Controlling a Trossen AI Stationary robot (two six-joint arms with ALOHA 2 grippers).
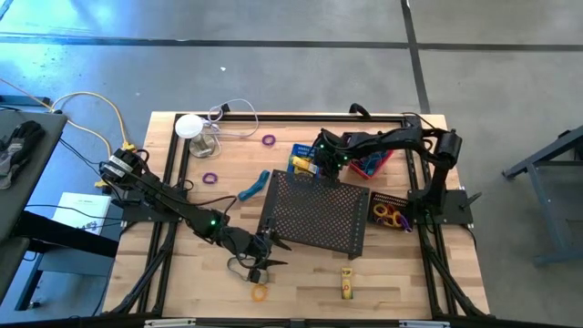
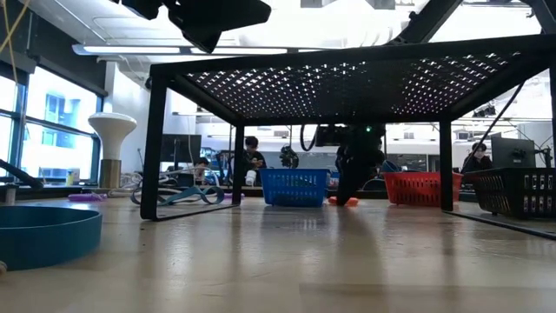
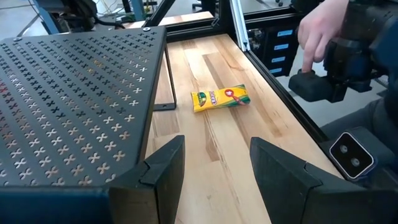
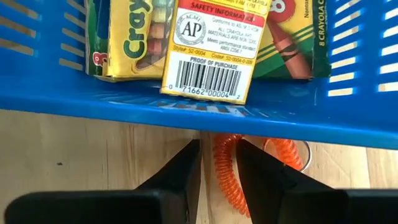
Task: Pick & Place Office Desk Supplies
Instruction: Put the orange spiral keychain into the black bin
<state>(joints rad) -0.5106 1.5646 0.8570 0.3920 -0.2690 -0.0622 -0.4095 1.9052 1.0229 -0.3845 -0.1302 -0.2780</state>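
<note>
Wood planks run the length of the table (image 1: 301,273). Near its front edge lie an orange ring (image 1: 260,292) and a yellow crayon box (image 1: 347,281), well apart. The left gripper (image 1: 271,252) hangs just behind the ring, at the front left corner of the black mesh tray (image 1: 314,214), its fingers partly open with nothing between them. Only the left wrist view shows that gap (image 3: 214,165) plainly, the crayon box (image 3: 220,98) lying flat on the wood ahead of it and a person's hand (image 3: 317,34) beyond the table edge.

Farther back, a blue band (image 1: 253,187) and a purple ring (image 1: 210,178) lie left of the tray, another purple ring (image 1: 269,139) beyond them.

At the back, the right gripper (image 1: 321,162) sits at the blue basket (image 1: 301,155). From above it is a dark mass; the right wrist view alone shows its fingers (image 4: 183,168) close around an orange coil (image 4: 227,168) on the wood, just outside the basket wall (image 4: 199,106), with crayon boxes (image 4: 211,50) inside the basket. Contact with the coil cannot be judged. The low view shows the coil (image 2: 343,202) as an orange patch by the basket (image 2: 294,186), a red basket (image 2: 421,187) to its side, and people seated in the room behind.
</note>
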